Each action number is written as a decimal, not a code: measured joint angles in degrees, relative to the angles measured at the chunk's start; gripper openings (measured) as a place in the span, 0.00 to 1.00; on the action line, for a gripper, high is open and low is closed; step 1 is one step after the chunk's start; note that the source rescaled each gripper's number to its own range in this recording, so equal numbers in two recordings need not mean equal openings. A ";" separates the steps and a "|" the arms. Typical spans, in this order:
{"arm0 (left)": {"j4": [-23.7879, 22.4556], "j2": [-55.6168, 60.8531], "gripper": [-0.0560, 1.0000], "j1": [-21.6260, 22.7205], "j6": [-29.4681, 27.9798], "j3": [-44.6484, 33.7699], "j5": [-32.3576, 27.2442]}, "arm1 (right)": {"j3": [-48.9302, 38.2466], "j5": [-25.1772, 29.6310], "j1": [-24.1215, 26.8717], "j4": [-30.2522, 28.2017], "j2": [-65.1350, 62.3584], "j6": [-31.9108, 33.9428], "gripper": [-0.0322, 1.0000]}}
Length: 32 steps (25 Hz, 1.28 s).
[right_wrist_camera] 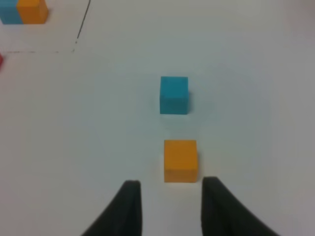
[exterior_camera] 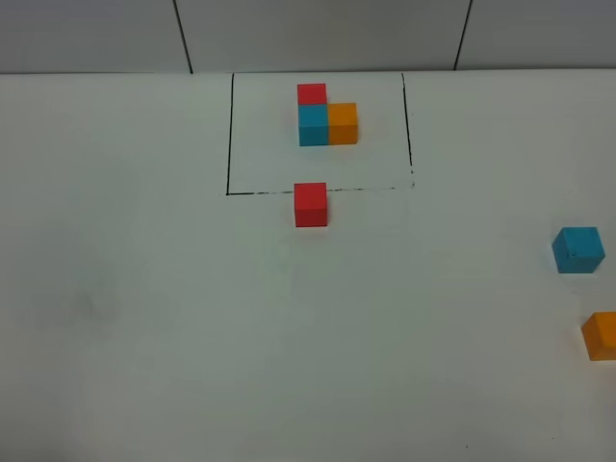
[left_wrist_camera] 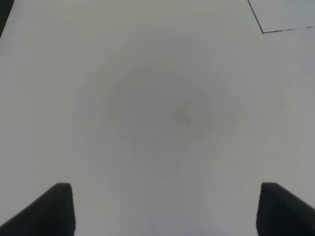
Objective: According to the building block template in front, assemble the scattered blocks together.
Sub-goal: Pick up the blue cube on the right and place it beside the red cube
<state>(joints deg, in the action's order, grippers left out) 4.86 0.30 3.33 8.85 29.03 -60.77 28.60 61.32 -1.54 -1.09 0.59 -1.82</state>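
Spread wide, my left gripper hangs over bare white table with nothing between its dark fingers; only a corner of the black rectangle shows beyond it. My right gripper is parted more narrowly and also holds nothing. The loose orange cube sits just ahead of its fingertips, not touched, and the loose cyan-blue cube lies a short gap beyond that.

Seen from the high camera, the template stands inside the rectangle toward its far side: a cyan-blue cube with a red one touching at its 12 o'clock and an orange one touching at its 3 o'clock. The loose red cube rests at the template's 6 o'clock, right on the rectangle's near line. Well away, between 3 and 4 o'clock from the red cube, is the cyan-blue cube, slightly turned. The orange cube is near it at about 5 o'clock, cut off by the picture's edge. All three loose cubes lie apart.
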 joint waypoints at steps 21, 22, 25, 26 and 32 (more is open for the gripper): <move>0.00 0.00 0.73 0.00 0.00 0.00 -0.02 | 1.41 -3.05 0.00 3.68 15.21 1.82 0.61; 0.00 0.00 0.73 0.00 0.00 0.00 -0.02 | 1.78 -4.29 0.00 3.31 19.31 1.82 0.71; 0.00 0.00 0.73 0.00 0.00 0.00 -0.02 | 4.23 -9.38 0.00 0.72 32.86 1.82 0.93; 0.00 0.00 0.73 0.00 0.00 0.00 -0.02 | 5.28 -10.77 0.00 -0.17 38.23 1.82 0.96; 0.00 0.00 0.73 0.00 0.00 0.00 -0.02 | 16.92 -14.55 0.00 -1.73 67.44 0.49 1.00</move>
<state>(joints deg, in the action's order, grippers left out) 4.86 0.30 3.33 8.85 29.03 -60.79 45.52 46.77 -1.54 -2.81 68.02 -1.33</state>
